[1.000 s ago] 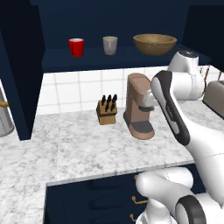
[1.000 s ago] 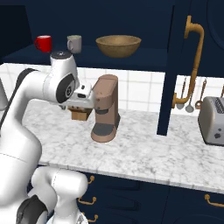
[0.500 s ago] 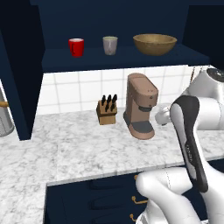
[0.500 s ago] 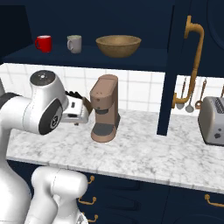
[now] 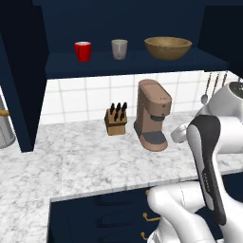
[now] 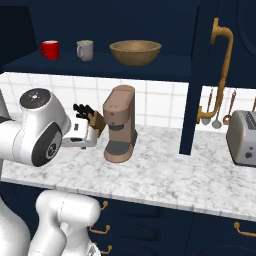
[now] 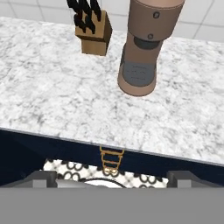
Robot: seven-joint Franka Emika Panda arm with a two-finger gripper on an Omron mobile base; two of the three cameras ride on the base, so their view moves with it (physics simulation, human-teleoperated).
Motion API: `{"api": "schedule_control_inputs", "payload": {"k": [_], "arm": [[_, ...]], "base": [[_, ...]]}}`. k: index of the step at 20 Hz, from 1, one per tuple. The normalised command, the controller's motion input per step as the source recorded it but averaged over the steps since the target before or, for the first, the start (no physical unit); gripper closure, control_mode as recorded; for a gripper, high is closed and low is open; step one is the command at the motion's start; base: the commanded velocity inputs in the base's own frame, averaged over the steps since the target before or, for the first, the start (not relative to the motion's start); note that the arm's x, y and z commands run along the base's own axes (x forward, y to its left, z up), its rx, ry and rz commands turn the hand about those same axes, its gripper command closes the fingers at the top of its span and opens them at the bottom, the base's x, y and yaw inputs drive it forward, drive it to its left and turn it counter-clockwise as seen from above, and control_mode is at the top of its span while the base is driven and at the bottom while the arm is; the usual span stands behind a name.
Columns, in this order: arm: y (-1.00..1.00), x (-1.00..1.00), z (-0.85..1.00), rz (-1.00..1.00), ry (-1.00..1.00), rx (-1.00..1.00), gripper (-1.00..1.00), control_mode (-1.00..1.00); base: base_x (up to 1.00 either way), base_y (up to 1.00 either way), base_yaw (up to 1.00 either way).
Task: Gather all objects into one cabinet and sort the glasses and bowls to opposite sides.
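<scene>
Marble counter (image 5: 85,161), navy cabinet (image 5: 123,61), white-tiled wall (image 5: 76,102)

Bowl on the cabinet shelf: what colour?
Tan-brown, wooden-looking. The bowl shows best in the right base view.

Toaster (image 6: 244,138) cut by right edge; grey pot (image 5: 4,128) cut by left edge; arm hides gripper.

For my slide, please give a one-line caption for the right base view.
Open navy wall cabinet holding a red cup, grey-beige cup and wide tan bowl, above a brown coffee machine.
</scene>
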Motion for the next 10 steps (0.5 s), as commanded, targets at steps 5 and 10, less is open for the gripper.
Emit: {"api": "schedule_control_inputs", "payload": {"k": [5, 10], "arm": [[-0.26, -0.44, 0.00, 0.00, -0.03, 0.00, -1.00, -1.00], [-0.43, -0.97, 0.00, 0.01, -0.08, 0.00, -1.00, -1.00]], "base": [[0.00, 0.00, 0.00], [0.00, 0.00, 0.00]]}}
